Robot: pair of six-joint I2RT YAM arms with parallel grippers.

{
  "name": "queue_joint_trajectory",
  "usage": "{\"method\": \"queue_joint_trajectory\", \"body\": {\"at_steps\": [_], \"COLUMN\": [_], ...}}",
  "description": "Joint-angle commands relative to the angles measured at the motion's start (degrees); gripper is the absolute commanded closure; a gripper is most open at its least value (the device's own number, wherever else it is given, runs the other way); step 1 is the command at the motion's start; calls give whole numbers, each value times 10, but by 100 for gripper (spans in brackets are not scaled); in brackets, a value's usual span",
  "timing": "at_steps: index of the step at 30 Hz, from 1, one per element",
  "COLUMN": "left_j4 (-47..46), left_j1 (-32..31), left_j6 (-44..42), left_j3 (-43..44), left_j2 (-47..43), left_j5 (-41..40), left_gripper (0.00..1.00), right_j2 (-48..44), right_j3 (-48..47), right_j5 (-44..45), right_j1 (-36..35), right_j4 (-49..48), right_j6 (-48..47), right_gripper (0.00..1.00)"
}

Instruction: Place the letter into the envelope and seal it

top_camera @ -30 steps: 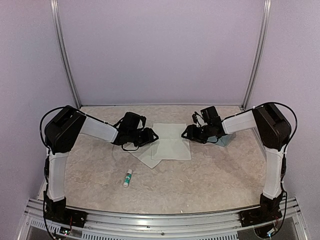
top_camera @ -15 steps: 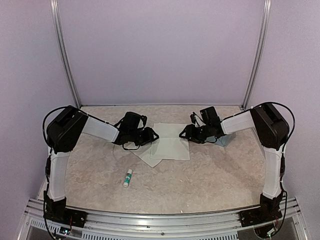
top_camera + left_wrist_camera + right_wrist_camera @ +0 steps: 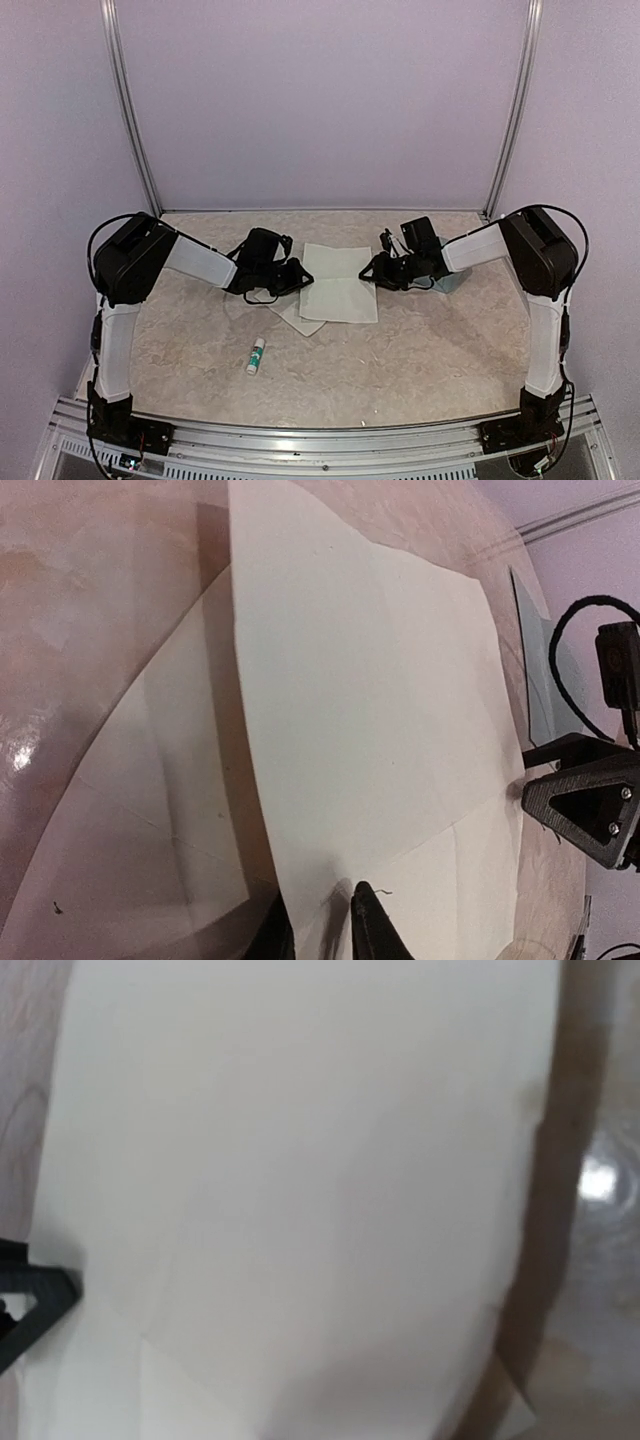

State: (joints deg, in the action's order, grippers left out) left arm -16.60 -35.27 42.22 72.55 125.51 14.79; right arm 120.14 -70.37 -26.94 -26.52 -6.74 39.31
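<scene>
Remaining: insertion and sealing, in my judgement; nothing of the task looks completed.
Letter (image 3: 340, 283): slightly raised mid-desk (image 3: 420, 350), outside the envelope (image 3: 455, 283), which sits just right of it, partly hidden by the right gripper (image 3: 376, 268).
Left gripper (image 3: 296, 277): jaws standing close together about the letter's left edge; firm pinch unconfirmed.
Right gripper: at the letter's right edge; state of the jaws cannot be told.
Materials: letter thin, pale, matte, faintly creased into panels; a lower pale sheet (image 3: 292, 313) protrudes beneath; envelope muted teal paper; desk mottled beige, glossy.
Glue stick (image 3: 257, 355): small white-and-green cylinder, lying apart on the near side.
</scene>
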Motion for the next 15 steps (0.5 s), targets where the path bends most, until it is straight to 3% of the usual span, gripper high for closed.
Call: {"method": "queue_joint_trajectory", "body": {"at_steps": [1, 4, 8, 11, 15], "left_j4": [-30, -67, -103, -101, -31], "left_j1": [7, 9, 9, 9, 3], "left_j6": [15, 18, 4, -24, -100], "left_j3": [-36, -72, -106, -122, -114], "left_j2": [-25, -58, -103, -149, -210], "left_j5": [13, 27, 63, 95, 140], "left_gripper": [89, 99, 100, 100, 100], "right_j2": [-28, -47, -96, -154, -250], "right_j3": [19, 32, 58, 88, 136], "right_j5": [-6, 2, 15, 20, 8], "right_j1": [-8, -8, -7, -4, -3], "right_j4": [-17, -18, -31, -46, -57], "right_j6": [6, 5, -6, -33, -107], "right_gripper": [63, 62, 55, 44, 28]}}
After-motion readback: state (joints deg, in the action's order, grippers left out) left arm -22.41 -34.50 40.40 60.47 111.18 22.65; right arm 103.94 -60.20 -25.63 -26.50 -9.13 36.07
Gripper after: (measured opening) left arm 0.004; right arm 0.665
